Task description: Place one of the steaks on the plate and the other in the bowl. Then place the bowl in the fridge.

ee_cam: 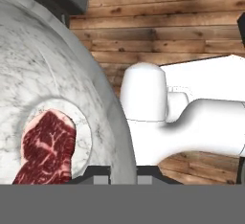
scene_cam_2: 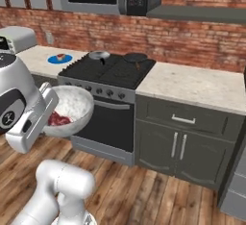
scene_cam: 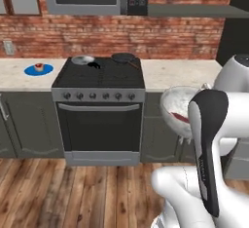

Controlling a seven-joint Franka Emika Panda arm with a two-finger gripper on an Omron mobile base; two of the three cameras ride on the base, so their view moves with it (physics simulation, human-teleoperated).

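Your claw [ee_cam: 123, 173] is clamped on the rim of the bowl [scene_cam_2: 72, 106], carried in the air in front of the stove with a steak [ee_cam: 45, 146] inside, so a quick swing could tip it out.

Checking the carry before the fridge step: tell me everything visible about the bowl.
The bowl is round, deep and whitish-grey with marble-like veining. It is off the counter, held up in the air in front of the oven, at the arm's end, tilted so its opening faces the cameras. One raw red steak lies inside on the flat bottom. In the hand view the gripper sits at the bowl's rim, one finger inside the wall and one outside, closed on it. Nothing else touches it.
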